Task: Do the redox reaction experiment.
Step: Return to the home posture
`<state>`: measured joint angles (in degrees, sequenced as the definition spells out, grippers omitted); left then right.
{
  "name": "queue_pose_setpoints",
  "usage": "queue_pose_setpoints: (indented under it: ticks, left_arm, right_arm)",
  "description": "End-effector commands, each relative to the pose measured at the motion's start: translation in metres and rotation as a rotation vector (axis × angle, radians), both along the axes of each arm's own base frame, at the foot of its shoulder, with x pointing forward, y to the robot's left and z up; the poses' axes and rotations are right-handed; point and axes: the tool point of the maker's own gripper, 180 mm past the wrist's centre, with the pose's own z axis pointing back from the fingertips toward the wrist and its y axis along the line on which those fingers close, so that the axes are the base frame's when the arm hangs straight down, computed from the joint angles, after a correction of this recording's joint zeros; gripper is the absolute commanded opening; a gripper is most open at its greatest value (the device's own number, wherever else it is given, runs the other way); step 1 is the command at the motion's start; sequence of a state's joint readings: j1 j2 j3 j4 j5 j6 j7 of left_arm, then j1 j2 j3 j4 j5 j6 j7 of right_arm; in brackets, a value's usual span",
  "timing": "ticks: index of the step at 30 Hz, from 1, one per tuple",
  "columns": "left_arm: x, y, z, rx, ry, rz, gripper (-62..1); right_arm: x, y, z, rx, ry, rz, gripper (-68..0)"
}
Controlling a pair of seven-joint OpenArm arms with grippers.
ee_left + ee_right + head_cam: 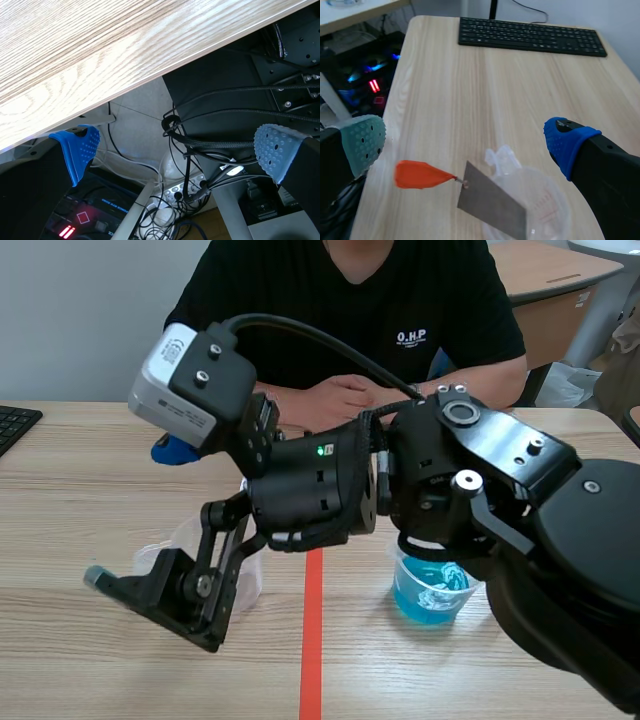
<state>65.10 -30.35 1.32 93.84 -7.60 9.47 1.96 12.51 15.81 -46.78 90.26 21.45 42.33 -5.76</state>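
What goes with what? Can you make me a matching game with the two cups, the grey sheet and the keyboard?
Things:
1. small round clear plastic cup
2. clear plastic measuring cup with red marks
3. flat grey metal sheet
4. long black computer keyboard

Clues:
A. joined to an orange tab
B. holds blue liquid
C. far ahead of the open right hand
D. looks empty, with the sheet partly over it

Pairs: 1-B, 2-D, 3-A, 4-C.
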Motion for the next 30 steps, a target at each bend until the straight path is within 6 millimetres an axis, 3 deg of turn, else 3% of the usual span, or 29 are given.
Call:
queue_pose_setpoints:
  ticks: [1,7,21,26,30]
  left_arm:
    - [0.0,0.0,0.002,-0.004,-0.006,0.006,1.4]
    - [0.0,0.0,0.002,-0.004,-0.006,0.006,1.4]
    - [0.003,-0.001,0.004,-0.002,-0.017,-0.002,1.4]
    - [0.019,-0.001,0.015,0.025,-0.075,-0.045,1.4]
    - [0.04,0.01,0.031,0.058,-0.141,-0.039,1.4]
  right_arm:
    - [0.002,-0.006,0.017,0.043,-0.017,0.009,0.4]
    - [0.003,-0.031,0.034,0.08,-0.037,-0.026,0.4]
    - [0.037,-0.112,0.057,0.08,-0.163,-0.353,0.4]
    - [0.038,-0.142,0.06,0.045,-0.183,-0.463,0.4]
    - [0.032,-0.158,0.057,0.028,-0.162,-0.523,0.4]
